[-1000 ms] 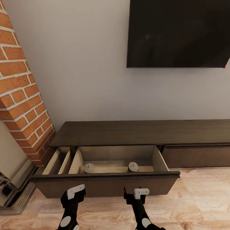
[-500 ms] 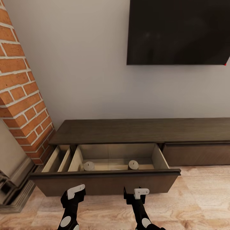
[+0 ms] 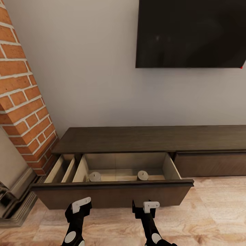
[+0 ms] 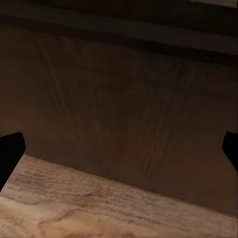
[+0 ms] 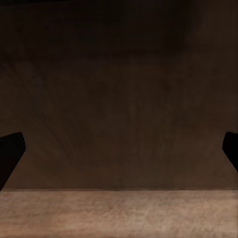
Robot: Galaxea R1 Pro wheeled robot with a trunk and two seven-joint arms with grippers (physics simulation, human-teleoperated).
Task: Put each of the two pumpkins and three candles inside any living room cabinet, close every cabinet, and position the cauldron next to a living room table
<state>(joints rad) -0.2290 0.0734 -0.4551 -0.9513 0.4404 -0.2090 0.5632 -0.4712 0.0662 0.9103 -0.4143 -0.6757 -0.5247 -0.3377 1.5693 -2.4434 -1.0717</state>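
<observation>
Both pincers hang spread and empty, the left pincer (image 3: 81, 204) and right pincer (image 3: 147, 206) just short of the pulled-out drawer front (image 3: 112, 196), bare wooden floor (image 3: 212, 212) around them. In the cabinet (image 3: 150, 138) drawer stand two pale candles (image 3: 95, 176) (image 3: 142, 175), perhaps apart from its walls; the right drawer (image 3: 210, 164) is shut.

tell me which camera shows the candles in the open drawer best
The head view: it looks down into the open drawer of the cabinet, where two candles stand apart behind the front panel. Both wrist views face the dark drawer front above the floor, no candles.
</observation>
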